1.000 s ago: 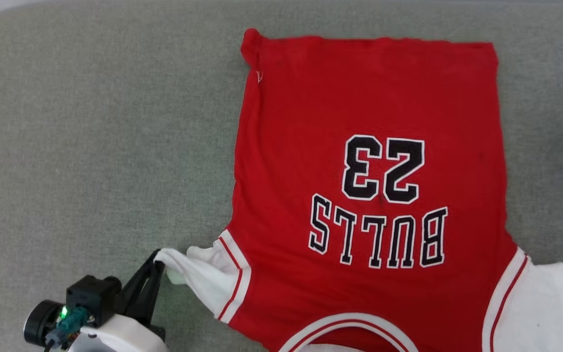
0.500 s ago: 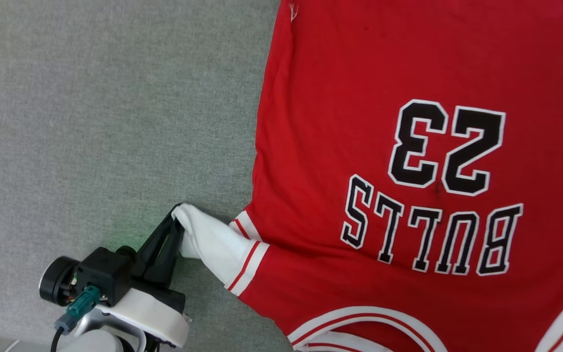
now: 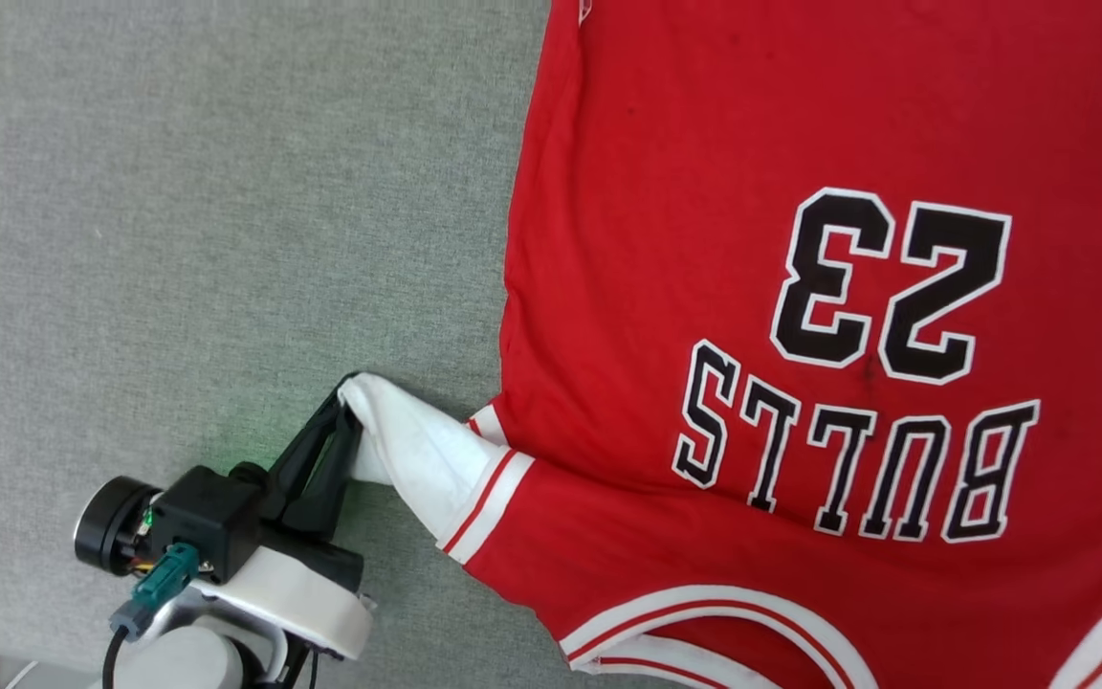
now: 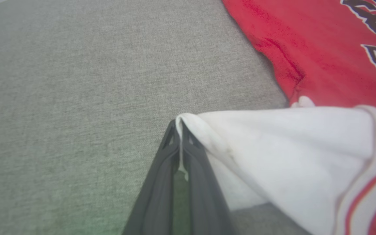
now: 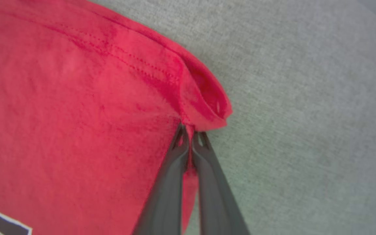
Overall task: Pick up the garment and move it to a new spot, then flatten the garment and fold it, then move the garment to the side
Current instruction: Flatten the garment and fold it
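Red garment (image 3: 704, 287) spread flat on grey cushion (image 3: 178, 239), left gripper (image 3: 350, 388) still pinched shut on white sleeve (image 3: 407, 450) tip, shirt body to its right, right gripper (image 5: 190, 129) newly clamped on red hem corner (image 5: 207, 111), head camera shifted closer

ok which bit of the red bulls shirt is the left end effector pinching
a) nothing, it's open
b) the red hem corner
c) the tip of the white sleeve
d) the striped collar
c: the left end effector is shut on the tip of the white sleeve, which is stretched out sideways from the red body of the bulls 23 t-shirt.
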Robot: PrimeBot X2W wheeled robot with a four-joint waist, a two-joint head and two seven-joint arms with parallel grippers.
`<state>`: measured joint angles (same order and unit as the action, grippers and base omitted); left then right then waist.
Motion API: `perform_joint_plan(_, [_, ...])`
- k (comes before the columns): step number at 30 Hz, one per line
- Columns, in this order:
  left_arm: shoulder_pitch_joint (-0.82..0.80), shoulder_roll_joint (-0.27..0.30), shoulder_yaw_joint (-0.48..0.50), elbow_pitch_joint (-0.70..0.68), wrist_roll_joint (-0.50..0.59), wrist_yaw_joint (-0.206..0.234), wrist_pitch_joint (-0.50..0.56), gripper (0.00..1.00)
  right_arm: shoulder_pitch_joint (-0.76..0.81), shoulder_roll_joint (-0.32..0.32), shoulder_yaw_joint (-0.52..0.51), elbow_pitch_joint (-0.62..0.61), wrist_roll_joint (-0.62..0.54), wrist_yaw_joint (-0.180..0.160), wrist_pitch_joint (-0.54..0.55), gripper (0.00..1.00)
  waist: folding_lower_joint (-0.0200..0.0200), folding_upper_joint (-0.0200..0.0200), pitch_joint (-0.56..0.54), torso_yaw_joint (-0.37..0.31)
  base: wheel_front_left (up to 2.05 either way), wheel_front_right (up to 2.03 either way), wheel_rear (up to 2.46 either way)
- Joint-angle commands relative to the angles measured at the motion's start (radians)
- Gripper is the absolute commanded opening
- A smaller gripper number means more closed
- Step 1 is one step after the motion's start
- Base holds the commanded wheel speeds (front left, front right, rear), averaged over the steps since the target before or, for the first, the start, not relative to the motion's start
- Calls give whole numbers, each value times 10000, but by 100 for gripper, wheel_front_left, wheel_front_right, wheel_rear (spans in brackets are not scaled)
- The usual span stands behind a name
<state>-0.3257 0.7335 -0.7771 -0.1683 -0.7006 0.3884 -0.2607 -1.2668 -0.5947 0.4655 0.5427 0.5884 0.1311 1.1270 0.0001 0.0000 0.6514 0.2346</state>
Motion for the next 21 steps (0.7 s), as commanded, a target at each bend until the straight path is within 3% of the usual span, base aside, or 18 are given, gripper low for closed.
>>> perform_joint_plan(1, [223,69,28,117,-65,126,26,0,282,-39,100,124,-61,-6,-143,0,-1,0,-397,-170,0,0,0])
perform_joint_plan(6, [622,25,84,77,-178,290,-2,0,617,-322,352,-262,573,-7,-627,0,-1,0,-1315,-427,0,0,0])
perform_joint_plan(10, [1101,169,139,24,-342,430,-14,0,1411,-1115,982,-1170,1212,-7,-867,0,-1,0,-2023,-668,0,0,0])
perform_joint_plan(17, [1750,434,134,-90,-571,631,56,0,3794,-3210,1712,-3393,2505,-9,-1447,0,-1,0,-3087,-1006,0,0,0])
perform_joint_plan(21, [2018,565,183,-127,-727,736,96,0,5603,-4336,1479,-4357,3132,-7,-2048,0,-1,0,-3470,-1164,0,0,0])
